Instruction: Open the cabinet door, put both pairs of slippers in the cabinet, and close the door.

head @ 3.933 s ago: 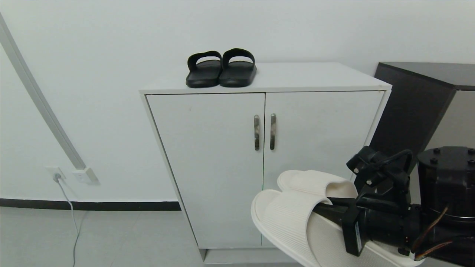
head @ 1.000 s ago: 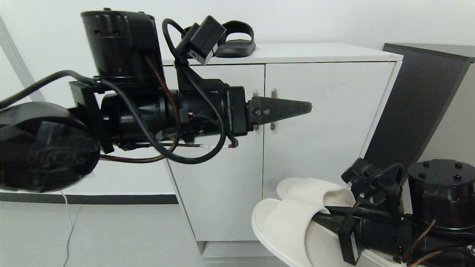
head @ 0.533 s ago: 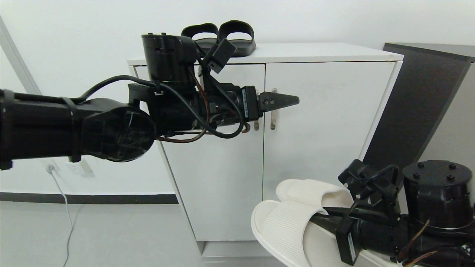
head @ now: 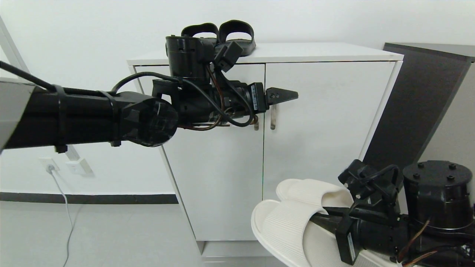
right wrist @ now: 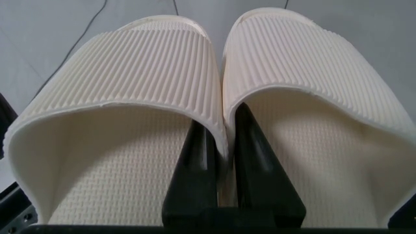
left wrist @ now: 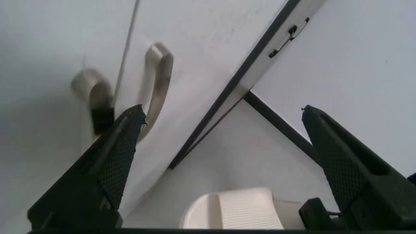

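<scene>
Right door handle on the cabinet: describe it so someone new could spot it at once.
Find the white two-door cabinet against the wall, with black slippers on top. Two upright metal handles flank its centre seam. The right door handle is the one right of the seam, showing below the left gripper, while the left handle is mostly hidden behind that arm.

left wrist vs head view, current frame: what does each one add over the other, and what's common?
Left wrist view adds: the left gripper seen wide open, and the gap where the door handles stand off the doors.
Head view adds: the black slippers on the cabinet top, the right gripper clamped on the white slippers, and the wall socket.
Shared: the left gripper by the handles, the closed doors, a white slipper.
</scene>
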`<state>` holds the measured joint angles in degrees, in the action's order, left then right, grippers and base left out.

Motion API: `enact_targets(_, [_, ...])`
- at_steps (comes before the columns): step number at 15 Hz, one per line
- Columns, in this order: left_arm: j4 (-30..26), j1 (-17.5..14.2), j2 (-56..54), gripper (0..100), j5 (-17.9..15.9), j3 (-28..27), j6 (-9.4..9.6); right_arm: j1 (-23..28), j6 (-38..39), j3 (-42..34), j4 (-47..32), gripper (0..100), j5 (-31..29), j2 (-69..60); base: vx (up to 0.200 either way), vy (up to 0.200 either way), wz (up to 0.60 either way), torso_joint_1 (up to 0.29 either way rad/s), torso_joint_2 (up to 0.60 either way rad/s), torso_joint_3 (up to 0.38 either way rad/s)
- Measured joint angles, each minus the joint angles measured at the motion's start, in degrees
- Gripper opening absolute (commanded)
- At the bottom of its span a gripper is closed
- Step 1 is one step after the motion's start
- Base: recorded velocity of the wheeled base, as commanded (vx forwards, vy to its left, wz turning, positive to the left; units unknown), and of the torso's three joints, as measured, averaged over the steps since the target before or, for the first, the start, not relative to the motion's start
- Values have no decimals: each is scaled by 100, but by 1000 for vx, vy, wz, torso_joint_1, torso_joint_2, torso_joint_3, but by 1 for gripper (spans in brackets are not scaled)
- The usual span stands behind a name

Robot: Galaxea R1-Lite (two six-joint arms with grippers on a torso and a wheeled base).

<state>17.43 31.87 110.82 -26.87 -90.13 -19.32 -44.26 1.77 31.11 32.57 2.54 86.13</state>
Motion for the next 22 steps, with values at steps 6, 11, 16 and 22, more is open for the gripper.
enact_targets(6, [-26,-26,412,100,177,-478,2,0,0,-16,-9,0,2,17,0,0,0,0,0,0])
enact_targets(11, [-46,-23,447,0,202,-391,-77,0,0,-85,-6,0,241,6,0,0,0,0,0,0])
enact_targets(16, [-17,7,202,0,122,-108,-174,-2,-2,-221,0,0,564,-66,0,0,0,0,0,0])
enact_targets(22, [49,286,-512,0,-26,866,-161,-6,-16,-328,-6,0,817,-160,0,0,0,0,0,0])
